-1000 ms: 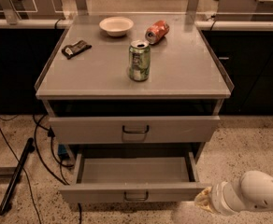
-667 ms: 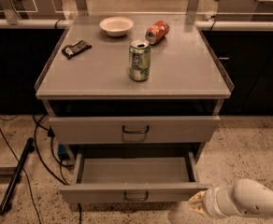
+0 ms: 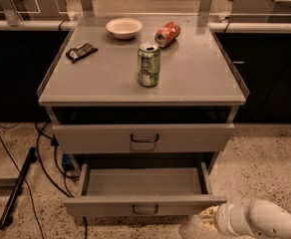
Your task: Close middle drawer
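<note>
One drawer is pulled way out: the middle drawer (image 3: 110, 204), its long front running side to side just left of my gripper (image 3: 209, 217), whose tip sits by the right corner. Can't tell if the gripper's open or closed; push goes straight away from me, I'd guess.

grey metal desk (image 3: 195, 78), up-left of the jaws at bottom right, carries white round bowl (image 3: 124, 27), tipped red can (image 3: 167, 34), upright green can (image 3: 149, 64), dark flat packet (image 3: 81, 52).
</note>
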You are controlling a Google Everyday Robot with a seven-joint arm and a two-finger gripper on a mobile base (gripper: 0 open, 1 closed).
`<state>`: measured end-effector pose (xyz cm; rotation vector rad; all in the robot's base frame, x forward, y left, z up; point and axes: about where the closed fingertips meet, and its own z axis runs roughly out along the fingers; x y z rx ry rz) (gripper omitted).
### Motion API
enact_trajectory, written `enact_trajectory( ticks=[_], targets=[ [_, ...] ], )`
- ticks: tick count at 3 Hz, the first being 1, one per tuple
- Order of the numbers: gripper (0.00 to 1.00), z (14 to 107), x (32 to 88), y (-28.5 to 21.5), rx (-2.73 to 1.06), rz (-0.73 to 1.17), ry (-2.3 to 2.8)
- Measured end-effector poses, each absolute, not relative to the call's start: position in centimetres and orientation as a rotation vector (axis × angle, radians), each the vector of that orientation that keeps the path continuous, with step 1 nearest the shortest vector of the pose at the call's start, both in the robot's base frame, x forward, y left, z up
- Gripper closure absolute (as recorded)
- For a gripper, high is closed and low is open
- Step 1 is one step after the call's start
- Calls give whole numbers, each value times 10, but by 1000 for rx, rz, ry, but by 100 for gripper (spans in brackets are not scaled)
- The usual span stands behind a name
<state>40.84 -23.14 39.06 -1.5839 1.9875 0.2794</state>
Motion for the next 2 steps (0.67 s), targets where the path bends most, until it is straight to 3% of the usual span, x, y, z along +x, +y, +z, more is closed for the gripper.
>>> enact_trajectory(
  ticks=[2],
  targets=[
    [100,373,430,-210,-1549,210,1797]
  ],
)
